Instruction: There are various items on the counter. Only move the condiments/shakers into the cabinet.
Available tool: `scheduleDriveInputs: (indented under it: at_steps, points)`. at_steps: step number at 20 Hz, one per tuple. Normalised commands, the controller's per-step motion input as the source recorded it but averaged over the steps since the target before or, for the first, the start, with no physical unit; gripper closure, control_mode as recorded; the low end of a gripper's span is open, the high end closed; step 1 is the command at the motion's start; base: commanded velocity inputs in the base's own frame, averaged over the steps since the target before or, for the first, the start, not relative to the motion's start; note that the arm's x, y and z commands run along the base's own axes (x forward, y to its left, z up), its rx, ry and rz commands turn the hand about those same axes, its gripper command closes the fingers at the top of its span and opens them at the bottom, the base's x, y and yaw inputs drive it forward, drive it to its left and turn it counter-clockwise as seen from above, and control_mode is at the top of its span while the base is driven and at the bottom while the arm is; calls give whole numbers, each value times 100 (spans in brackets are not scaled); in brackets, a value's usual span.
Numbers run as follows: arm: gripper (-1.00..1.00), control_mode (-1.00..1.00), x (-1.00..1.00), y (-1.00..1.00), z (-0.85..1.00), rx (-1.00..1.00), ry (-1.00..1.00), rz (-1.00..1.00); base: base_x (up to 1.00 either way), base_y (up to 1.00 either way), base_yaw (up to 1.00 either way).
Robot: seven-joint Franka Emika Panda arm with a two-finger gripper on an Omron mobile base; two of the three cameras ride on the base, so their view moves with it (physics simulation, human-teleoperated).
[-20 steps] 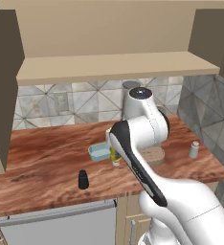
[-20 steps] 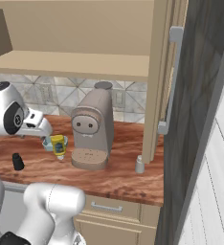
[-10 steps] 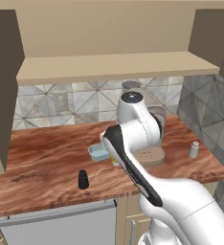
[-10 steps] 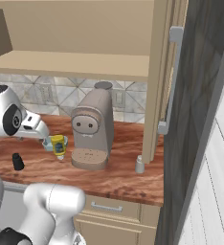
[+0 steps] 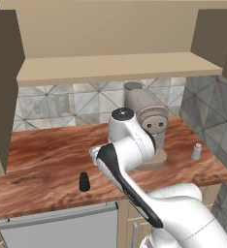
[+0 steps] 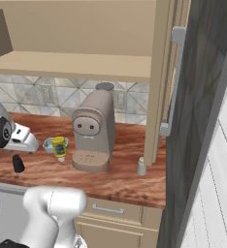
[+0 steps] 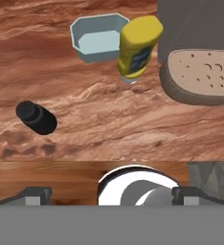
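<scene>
Hand view looks down on the reddish wood-grain counter (image 7: pixel 85 134), where the yellow squeeze bottle (image 7: pixel 137 48) stands just beside the light-blue dish (image 7: pixel 97 37), its label unreadable; the black shaker (image 7: pixel 36 117) sits apart. The gripper (image 7: pixel 111 194) hangs above with jaws wide, holding nothing. Right base view adds the grey-white shaker (image 6: pixel 141 166) near the coffee machine (image 6: pixel 92 131), beneath the tan cabinet (image 6: pixel 76 65) and tiled backsplash (image 6: pixel 38 92).

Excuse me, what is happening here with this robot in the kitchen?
The robot is clearing condiments into the cabinet. Its open end effector hangs above the counter, holding nothing. The black shaker, the yellow bottle and the grey-white shaker all stand on the counter.
</scene>
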Motion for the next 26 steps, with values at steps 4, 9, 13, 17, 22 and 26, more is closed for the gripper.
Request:
scheduleDriveInputs:
  at_steps: [4, 9, 13, 17, 22, 26]
  points:
    - [-100, -100, -22, 52, -30, 7, 0, 6, 0, 0, 0]
    - [-100, -100, -17, 54, -23, 8, 0, 11, 0, 0, 0]
    - [-100, -100, -12, 38, -20, 22, 0, 12, 0, 0, 0]
    - [-100, -100, 0, 4, -6, 9, 0, 7, 0, 0, 0]
    - [-100, -100, 1, 0, -26, -9, 0, 4, 0, 0, 0]
    - [-100, -100, 11, 0, -38, -11, 0, 5, 0, 0, 0]
